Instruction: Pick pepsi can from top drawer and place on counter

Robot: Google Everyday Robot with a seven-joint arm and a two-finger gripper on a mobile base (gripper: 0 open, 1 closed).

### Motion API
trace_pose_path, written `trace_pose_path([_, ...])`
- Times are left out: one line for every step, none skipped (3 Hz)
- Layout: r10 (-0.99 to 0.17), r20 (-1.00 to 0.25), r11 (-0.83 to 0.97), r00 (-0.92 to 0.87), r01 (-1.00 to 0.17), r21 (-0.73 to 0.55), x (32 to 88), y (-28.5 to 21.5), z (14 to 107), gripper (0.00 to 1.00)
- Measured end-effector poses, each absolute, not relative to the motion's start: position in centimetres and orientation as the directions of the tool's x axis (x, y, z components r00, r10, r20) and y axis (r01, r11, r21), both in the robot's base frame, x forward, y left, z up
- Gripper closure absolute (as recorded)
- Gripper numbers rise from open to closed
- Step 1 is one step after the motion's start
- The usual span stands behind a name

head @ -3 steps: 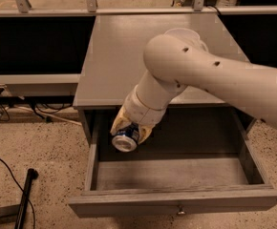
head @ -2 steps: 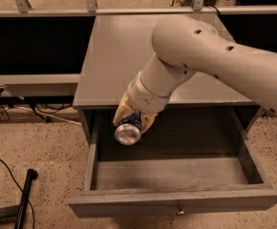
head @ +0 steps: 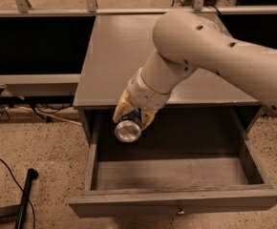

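My gripper (head: 131, 116) is shut on the pepsi can (head: 128, 129), a dark blue can whose silver end faces the camera. It holds the can tilted on its side in the air, above the back left part of the open top drawer (head: 176, 175) and just below the front edge of the counter (head: 124, 56). The drawer is pulled far out, with a small knob (head: 179, 212) on its front panel. My white arm reaches in from the upper right and hides part of the counter.
A black pole (head: 25, 197) lies on the speckled floor at the lower left, with cables (head: 0, 111) by the wall. Dark open shelving (head: 33, 44) stands left of the cabinet. Metal rails run along the back.
My gripper has lifted the can up a little and slightly right, still just below the counter's front edge. The arm has risen with it.
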State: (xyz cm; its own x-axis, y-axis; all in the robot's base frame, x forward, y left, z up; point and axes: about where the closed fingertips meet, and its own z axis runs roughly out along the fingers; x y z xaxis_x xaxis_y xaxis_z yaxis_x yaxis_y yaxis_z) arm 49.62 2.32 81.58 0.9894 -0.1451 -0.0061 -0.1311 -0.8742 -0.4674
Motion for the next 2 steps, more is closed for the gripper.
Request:
trace_pose_path([-0.145, -0.006, -0.874, 0.989, -0.131, -0.467, 49.6, 2.3, 81.6, 0.57])
trace_pose_path([-0.141, 0.028, -0.872, 0.990, -0.111, -0.476, 48.5, 1.1, 85.9, 0.57])
